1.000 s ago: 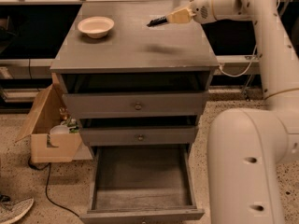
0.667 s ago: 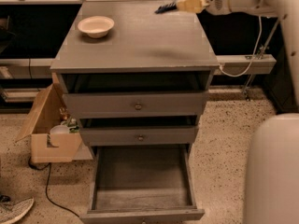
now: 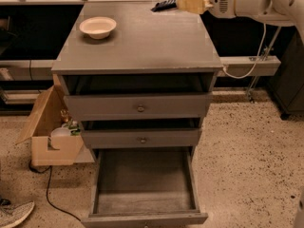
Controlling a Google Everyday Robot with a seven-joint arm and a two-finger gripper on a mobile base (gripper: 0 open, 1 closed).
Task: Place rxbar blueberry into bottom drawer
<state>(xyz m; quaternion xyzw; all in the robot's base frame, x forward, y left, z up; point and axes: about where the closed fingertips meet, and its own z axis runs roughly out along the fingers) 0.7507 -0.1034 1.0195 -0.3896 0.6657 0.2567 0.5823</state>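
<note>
My gripper [image 3: 183, 4] is at the back right of the cabinet top, reaching in from the right. Its cream fingers [image 3: 192, 4] are shut on the rxbar blueberry [image 3: 164, 5], a flat dark bar that sticks out to the left, lifted above the grey top [image 3: 142, 46]. The bottom drawer [image 3: 145, 201] is pulled wide open at the foot of the cabinet, with a bare grey floor. It lies far below and in front of the gripper.
A cream round bowl [image 3: 98, 27] sits at the back left of the top. Two knobbed drawers [image 3: 140, 108] stand slightly open above the bottom one. A cardboard box [image 3: 50, 132] with items stands at the cabinet's left. A shoe [image 3: 14, 213] and a cable lie on the floor.
The gripper has lifted the bar off the cabinet top and carried it up and towards the back. The arm has shifted right, out of the lower right of the view.
</note>
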